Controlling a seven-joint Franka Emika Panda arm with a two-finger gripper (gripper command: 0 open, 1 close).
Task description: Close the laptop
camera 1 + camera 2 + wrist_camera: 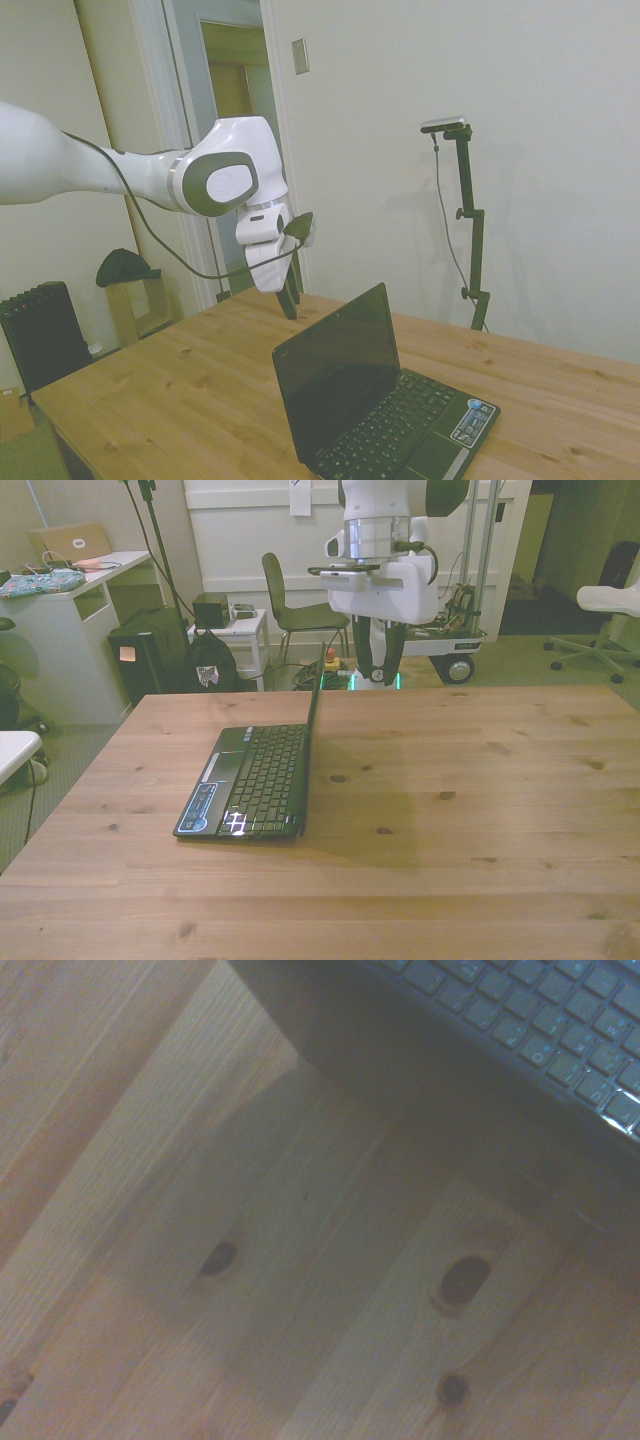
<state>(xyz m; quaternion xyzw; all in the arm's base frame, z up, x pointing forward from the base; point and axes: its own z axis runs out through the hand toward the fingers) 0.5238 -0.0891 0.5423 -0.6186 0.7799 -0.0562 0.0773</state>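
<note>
Front view shows the laptop point(250, 780) standing open on the wooden table point(480, 810), on the front view's left of the table's middle. Its black keyboard faces up and a bright reflection lies on the keys near the front corner. Small blue-white stickers point(207, 797) sit on the palm rest. The screen stands nearly upright and is seen edge-on from here.

Behind the laptop, the gripper point(380, 672) hangs in the air above the far part of the table, just past the top edge of the screen. It touches nothing. The two dark fingers point(372, 666) point down; I cannot tell if there is a gap between them.

Side view shows the same: the gripper point(290, 303) is behind the lid of the laptop point(380, 410), a little above its top edge and apart from it.

Wrist view, blurred, shows the keyboard corner of the laptop point(520, 1030) and the bare wood with dark knots point(465, 1280).
</note>
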